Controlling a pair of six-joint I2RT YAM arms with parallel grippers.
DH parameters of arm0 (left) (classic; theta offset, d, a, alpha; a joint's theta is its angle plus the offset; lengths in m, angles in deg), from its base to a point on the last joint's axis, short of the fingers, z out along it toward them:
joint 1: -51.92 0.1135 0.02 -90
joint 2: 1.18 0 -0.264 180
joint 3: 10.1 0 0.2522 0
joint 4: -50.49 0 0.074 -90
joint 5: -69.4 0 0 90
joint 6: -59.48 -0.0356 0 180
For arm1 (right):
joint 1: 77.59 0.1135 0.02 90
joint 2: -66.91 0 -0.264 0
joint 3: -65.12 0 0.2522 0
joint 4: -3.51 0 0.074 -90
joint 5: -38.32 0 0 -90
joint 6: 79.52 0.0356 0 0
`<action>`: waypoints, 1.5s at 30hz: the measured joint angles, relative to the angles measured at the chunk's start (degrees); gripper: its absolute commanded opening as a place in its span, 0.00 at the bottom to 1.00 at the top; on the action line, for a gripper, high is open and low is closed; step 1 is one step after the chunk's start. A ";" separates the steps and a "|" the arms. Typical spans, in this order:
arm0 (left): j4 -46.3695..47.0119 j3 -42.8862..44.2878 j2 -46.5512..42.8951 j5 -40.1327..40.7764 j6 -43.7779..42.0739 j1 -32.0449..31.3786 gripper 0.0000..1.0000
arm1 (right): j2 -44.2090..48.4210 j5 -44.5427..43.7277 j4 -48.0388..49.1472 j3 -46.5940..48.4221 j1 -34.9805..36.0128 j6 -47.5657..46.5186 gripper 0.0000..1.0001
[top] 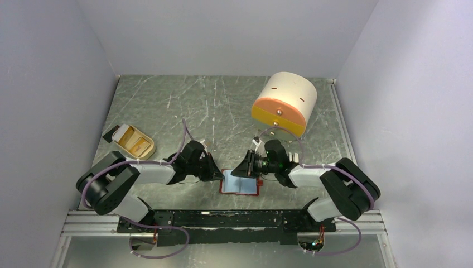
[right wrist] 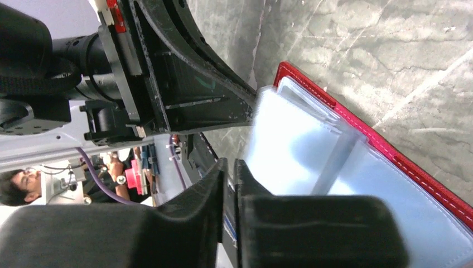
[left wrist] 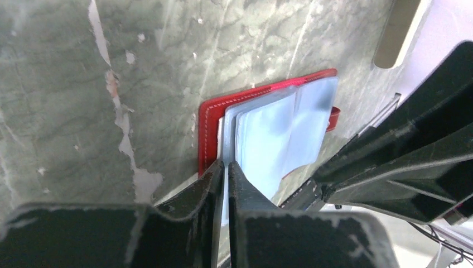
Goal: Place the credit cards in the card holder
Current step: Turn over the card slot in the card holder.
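Observation:
The red card holder [top: 241, 184] lies open on the table between my two arms, its pale blue pockets facing up. My left gripper [top: 219, 175] [left wrist: 226, 163] is shut on the edge of one pale blue pocket sheet [left wrist: 262, 134] at the holder's left side. My right gripper [top: 246, 170] [right wrist: 230, 162] is at the holder's upper right, its jaws nearly together.
A beige oval tray [top: 119, 134] holding flat tan cards [top: 137, 143] stands at the left, with a dark flat piece [top: 109, 134] at its left end. Behind the right arm lies a big cream-and-orange cylinder [top: 284, 103]. Walls enclose the table on three sides.

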 measured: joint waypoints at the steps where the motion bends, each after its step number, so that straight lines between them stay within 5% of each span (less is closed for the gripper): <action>1: 0.07 -0.15 -0.39 -0.28 0.26 0.00 0.16 | 0.02 -0.09 -0.68 0.46 0.00 -0.46 0.28; 12: 1.49 -0.98 -7.96 -2.16 1.75 0.00 0.24 | 4.48 -10.95 -18.27 4.04 1.44 -8.63 0.47; 19: 1.01 -0.72 -7.34 -2.14 1.44 0.15 0.23 | 6.03 -18.05 -26.14 7.89 5.90 -10.40 0.47; 23: -4.66 1.57 -8.50 -1.11 -0.96 1.73 0.33 | 5.53 -21.29 -28.09 9.53 8.28 -10.47 0.48; 33: -29.46 16.59 -23.21 10.12 -13.73 14.16 0.41 | -1.44 -23.32 -28.11 12.98 11.39 -11.15 0.50; 45: -45.97 25.38 -24.46 16.06 -25.92 33.90 0.41 | 1.36 -24.04 -30.38 14.73 11.78 -15.34 0.51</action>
